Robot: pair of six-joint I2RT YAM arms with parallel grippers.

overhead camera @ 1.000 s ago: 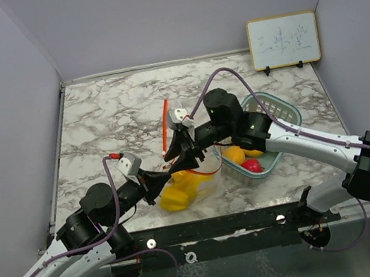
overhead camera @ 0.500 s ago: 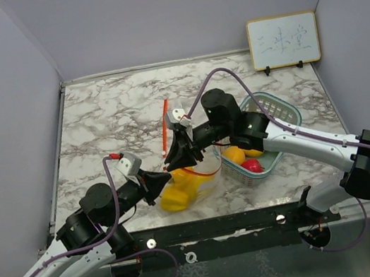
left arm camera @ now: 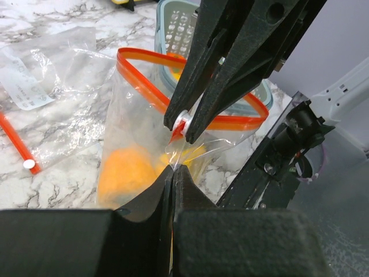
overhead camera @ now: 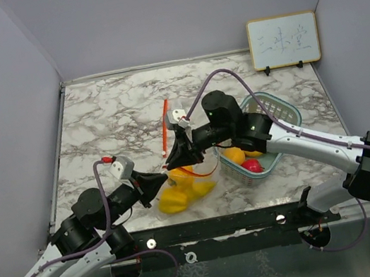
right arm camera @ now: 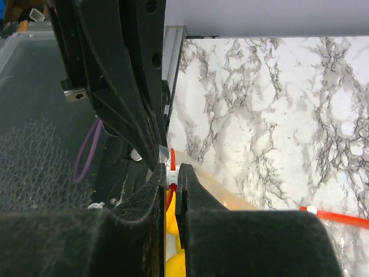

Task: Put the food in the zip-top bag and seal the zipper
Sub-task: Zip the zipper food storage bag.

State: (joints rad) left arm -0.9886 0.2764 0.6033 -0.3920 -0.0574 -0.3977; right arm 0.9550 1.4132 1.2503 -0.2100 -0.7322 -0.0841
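Note:
The clear zip-top bag [overhead camera: 202, 173] with an orange-red zipper strip [left arm camera: 144, 81] stands near the table's front, holding yellow and orange fruits [overhead camera: 175, 197], which also show in the left wrist view [left arm camera: 124, 173]. My left gripper [overhead camera: 159, 184] is shut on the bag's near edge just below the zipper end [left arm camera: 173, 168]. My right gripper [overhead camera: 173, 160] is shut on the white zipper slider [right arm camera: 172, 173], right above the left fingertips. The bag's mouth gapes open behind the slider. A red fruit [overhead camera: 251, 165] and a yellow fruit [overhead camera: 234, 155] lie in the teal basket [overhead camera: 287, 109].
A second, flat clear bag [left arm camera: 57, 86] with a loose red strip [overhead camera: 164, 124] lies behind the held bag. A small whiteboard [overhead camera: 283, 40] stands at the back right. The basket sits close to the right of the bag, under my right arm.
My left arm has drawn back a little toward the near left, still holding the bag's edge. The fruits in the bag shifted slightly. My right gripper has just closed on the slider.

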